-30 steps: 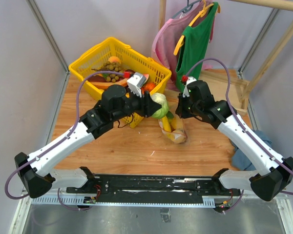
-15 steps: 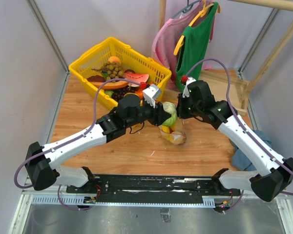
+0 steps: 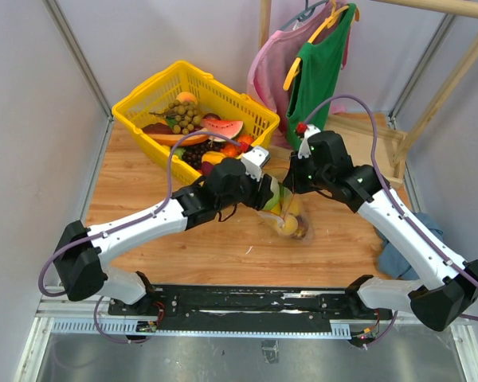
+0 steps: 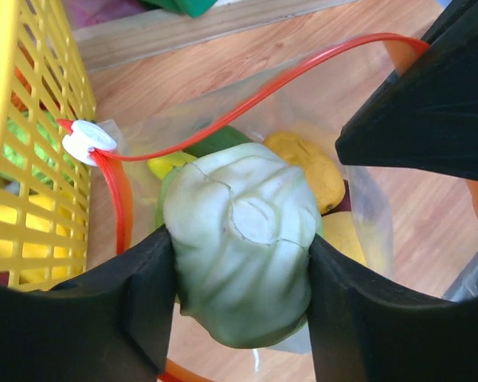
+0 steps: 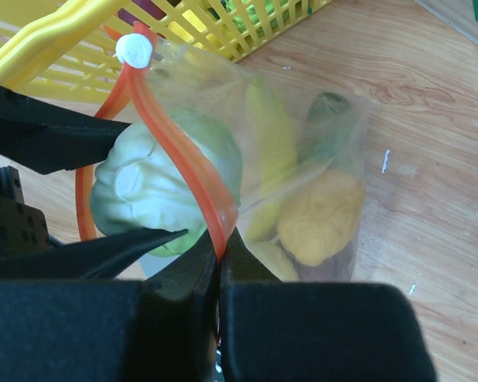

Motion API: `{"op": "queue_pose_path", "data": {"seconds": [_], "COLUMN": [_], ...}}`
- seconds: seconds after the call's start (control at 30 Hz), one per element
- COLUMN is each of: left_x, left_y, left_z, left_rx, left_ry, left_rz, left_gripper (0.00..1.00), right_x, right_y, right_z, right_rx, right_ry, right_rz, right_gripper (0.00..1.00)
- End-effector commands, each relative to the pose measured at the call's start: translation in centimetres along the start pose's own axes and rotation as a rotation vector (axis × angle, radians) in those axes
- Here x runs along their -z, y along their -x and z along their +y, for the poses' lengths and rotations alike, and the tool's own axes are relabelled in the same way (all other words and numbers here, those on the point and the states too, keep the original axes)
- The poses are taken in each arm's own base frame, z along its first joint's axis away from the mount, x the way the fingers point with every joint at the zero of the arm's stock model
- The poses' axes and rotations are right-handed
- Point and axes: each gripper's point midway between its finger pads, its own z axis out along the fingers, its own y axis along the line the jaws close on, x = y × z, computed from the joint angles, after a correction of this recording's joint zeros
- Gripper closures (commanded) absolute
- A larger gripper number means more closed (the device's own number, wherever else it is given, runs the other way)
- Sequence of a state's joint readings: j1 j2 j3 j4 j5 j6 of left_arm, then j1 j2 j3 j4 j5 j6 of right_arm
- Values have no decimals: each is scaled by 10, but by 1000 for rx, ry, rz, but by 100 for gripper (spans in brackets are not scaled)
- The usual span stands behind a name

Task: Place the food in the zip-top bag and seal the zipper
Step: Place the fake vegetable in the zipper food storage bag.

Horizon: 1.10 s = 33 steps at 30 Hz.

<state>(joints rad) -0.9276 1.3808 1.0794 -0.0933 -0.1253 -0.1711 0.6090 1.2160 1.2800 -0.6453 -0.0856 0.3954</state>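
Note:
My left gripper [image 4: 239, 274] is opening around a pale green cabbage [image 4: 239, 231], one piece of the food, in the mouth of the zip-top bag [image 5: 338, 151]. In the top view the cabbage [image 3: 272, 199] sits between both grippers. My right gripper [image 5: 221, 248] is shut on the red-orange zipper [image 5: 183, 151] and holds the bag's mouth up and open. The zipper's white slider [image 4: 88, 141] rests at the end by the basket. Inside the bag lie a yellow banana [image 5: 271, 147], a lumpy yellow-orange piece [image 5: 323, 215] and a dark green piece [image 5: 328, 111].
A yellow basket [image 3: 143, 102] with several more toy fruits stands at the back left, close to the bag. Clothes on hangers [image 3: 319, 64] hang from a wooden rack at the back right. A blue cloth [image 3: 398, 255] lies at the table's right edge.
My left arm has moved down, lowering the cabbage into the bag's mouth. The right arm has stayed in place, still gripping the zipper.

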Motion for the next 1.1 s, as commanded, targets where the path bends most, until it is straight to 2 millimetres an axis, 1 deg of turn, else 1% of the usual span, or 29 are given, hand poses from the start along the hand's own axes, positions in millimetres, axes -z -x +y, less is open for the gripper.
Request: {"op": "queue_pose_path", "data": {"seconds": [0.0,0.1,0.2,0.3,0.43,0.57,0.67,0.73,0.87,0.93,1.03,1.07], "left_x": [2,7,10,10,9,12,14,14,9,13,26,30], "left_y": [28,39,44,43,40,44,48,50,44,52,71,75], "left_z": [-12,-17,-20,-20,-18,-13,-13,-16,-19,-19,-16,-13], "left_rx": [-5,6,19,25,24,30,38,40,46,65,86,90], "left_ry": [-21,-42,-54,-54,-40,-10,-5,-11,-14,-7,11,25], "left_rz": [-52,-73,-83,-75,-55,-56,-46,-27,31,18,-27,-30], "left_gripper": [38,26,19,15,11,5,1,1,1,1,1,1], "right_x": [5,4,3,2,0,-3,-3,-4,-4,-4,-4,-4], "right_y": [12,11,11,11,13,12,12,11,11,11,11,11], "right_z": [10,6,2,1,2,2,1,1,1,1,-1,-1], "right_rx": [16,14,14,16,18,18,19,20,19,20,17,16], "right_ry": [37,15,-6,-11,-8,-10,-12,-14,-15,-16,-23,-24], "right_rz": [-50,-54,-56,-54,-50,-44,-42,-40,-40,-41,-42,-42], "right_gripper": [99,99,99,99,99,100,99,99,100,99,99,99]}}
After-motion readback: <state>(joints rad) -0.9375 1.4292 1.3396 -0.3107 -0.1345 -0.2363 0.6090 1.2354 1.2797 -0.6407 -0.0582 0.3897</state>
